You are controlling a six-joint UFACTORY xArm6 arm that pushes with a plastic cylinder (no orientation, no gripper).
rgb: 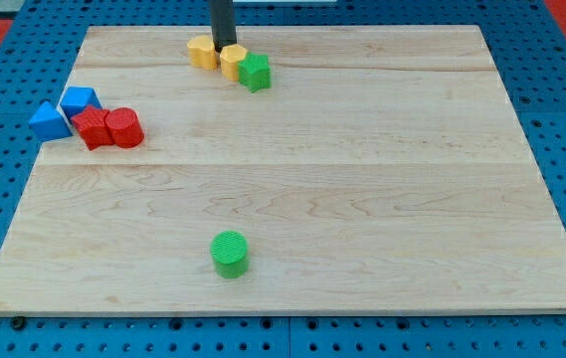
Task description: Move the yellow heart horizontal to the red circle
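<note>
A pale wood tabletop is seen. Yellow, green, red and blue blocks are scattered on it, mostly up top.

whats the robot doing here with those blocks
My tip is at the view's top edge of the board, right behind two yellow blocks, with a green block beside them. The red circle sits in a cluster on the view's left, so the yellow heart isn't level with it yet.
</note>
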